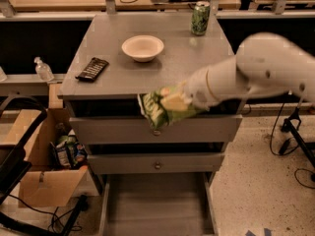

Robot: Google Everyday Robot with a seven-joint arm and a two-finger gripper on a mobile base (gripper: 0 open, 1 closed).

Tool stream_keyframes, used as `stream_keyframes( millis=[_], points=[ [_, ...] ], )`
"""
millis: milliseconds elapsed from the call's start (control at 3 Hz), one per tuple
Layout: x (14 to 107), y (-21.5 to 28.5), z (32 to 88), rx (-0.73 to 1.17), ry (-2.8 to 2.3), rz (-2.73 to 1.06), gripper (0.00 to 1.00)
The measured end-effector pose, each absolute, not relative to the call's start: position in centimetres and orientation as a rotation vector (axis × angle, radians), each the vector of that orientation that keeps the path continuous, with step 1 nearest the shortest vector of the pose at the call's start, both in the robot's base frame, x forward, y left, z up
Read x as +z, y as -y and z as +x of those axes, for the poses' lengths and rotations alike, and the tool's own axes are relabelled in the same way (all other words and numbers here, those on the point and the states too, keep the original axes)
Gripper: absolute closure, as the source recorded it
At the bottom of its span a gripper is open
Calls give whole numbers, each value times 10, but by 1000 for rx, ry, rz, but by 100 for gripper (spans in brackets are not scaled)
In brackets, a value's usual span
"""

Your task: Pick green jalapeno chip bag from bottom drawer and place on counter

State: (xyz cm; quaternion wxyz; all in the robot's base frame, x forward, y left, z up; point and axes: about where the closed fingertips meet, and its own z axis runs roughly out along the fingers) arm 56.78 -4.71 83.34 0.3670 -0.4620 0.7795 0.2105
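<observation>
The first half of the job is judged done: the chip bag (160,107) is out of the bottom drawer (157,208), which stands pulled open at the lower middle of the frame with only its bare floor showing. The bag is held in the air at the centre of the frame by the pincer (180,100), which is closed on the bag's right side at the end of the white arm (256,68) reaching in from the right. The bag is seen against the front edge of the grey bench (167,70) and the topmost drawer front below it; it hangs tilted and is not yet set down. What is left is judged to be the carrying of the bag over the top, the lowering onto a free patch and the release. On the bench a white bowl (142,47) is seen at the upper middle, a green can (200,18) at the upper right corner and a flat black object (92,69) near the left edge. The fingers themselves are largely covered by the crumpled foil and smeared by motion, so the exact hold cannot be made out. The arm is cut off at the right edge, and whether the bag touches the bench edge cannot be told.
</observation>
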Motion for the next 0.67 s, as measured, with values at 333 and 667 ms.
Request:
stream_keyframes(
  millis=[333,667],
  points=[
    [895,28,601,405,-2041,-1175,100],
    [895,28,601,406,-2041,-1173,100]
  ],
)
